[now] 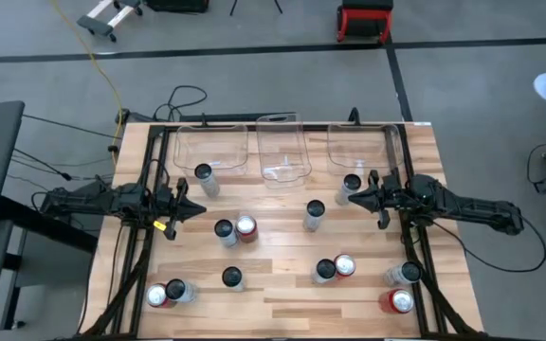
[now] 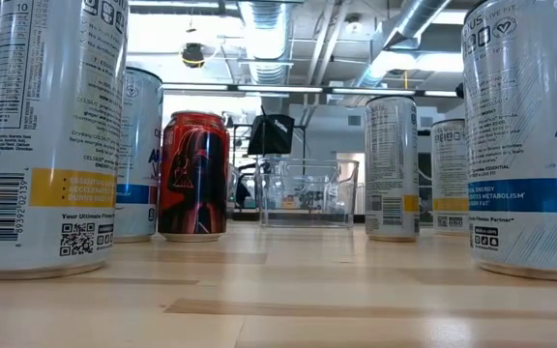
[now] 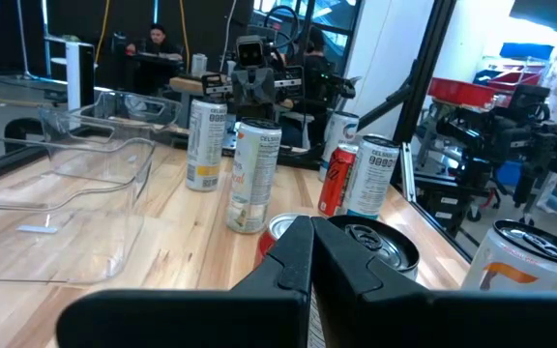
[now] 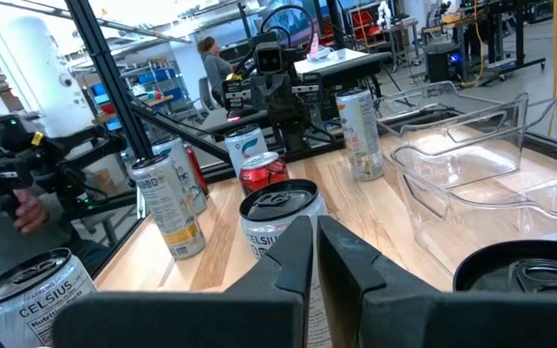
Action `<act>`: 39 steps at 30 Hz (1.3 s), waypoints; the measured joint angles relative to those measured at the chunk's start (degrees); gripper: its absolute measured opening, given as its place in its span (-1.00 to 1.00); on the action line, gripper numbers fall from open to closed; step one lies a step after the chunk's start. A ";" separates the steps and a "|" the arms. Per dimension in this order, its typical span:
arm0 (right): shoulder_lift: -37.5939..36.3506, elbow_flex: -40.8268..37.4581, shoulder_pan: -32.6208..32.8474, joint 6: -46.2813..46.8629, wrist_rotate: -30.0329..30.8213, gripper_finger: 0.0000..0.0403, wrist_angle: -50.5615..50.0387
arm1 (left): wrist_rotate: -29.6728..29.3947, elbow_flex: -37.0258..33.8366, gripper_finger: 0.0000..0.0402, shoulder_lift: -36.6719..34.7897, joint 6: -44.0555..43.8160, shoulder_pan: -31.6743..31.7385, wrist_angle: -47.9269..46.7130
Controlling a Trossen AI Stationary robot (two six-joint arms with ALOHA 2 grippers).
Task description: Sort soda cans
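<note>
Wooden desk (image 1: pixel 282 284) carries upright cans, scattered mid to near edge. I see left gripper (image 1: pixel 186 206) closed, empty, by left edge; silver can (image 1: pixel 224 231) just right of fingertips. Right gripper (image 1: pixel 356 198) slightly open, empty; can (image 1: pixel 351 184) touching-close beside it.

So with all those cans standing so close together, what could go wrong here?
Several cans stand in touching pairs, like the red can against a silver can mid-table. A claw reaching for one could tip its neighbour. The right claw sits right beside a can, so a sideways move might knock it over. A toppled can could roll off the table, which seems to have no raised rim.
</note>
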 joint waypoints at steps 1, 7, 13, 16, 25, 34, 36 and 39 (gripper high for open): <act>0.02 0.00 0.01 0.00 0.00 -0.79 0.00 | 0.00 0.00 -1.00 -0.01 -0.01 0.00 -0.02; 0.02 0.00 0.00 0.01 0.00 -0.79 0.00 | 0.00 0.00 -1.00 -0.01 -1.52 -0.02 -0.01; 0.00 0.00 -0.26 -6.52 0.02 -0.79 0.00 | 0.00 0.00 -1.00 -0.01 -1.41 0.00 0.69; 0.01 0.01 -0.60 -13.52 0.18 -0.79 0.17 | 0.00 0.00 -1.00 -0.02 0.81 -0.02 3.05; 0.03 -0.19 -0.86 -18.16 0.68 -0.79 6.43 | -4.07 0.00 -1.00 0.01 15.92 0.00 7.13; -0.04 -0.11 -0.17 -17.64 0.87 -0.79 21.94 | -16.02 0.00 -0.96 -0.01 21.56 0.00 11.22; -0.09 -0.07 0.34 -15.72 0.85 -0.79 23.63 | -17.70 0.00 -0.90 -0.01 21.64 0.00 11.90; -0.07 -0.07 0.47 -15.56 0.87 -0.79 23.91 | -20.14 0.00 -0.79 0.01 22.54 0.00 14.02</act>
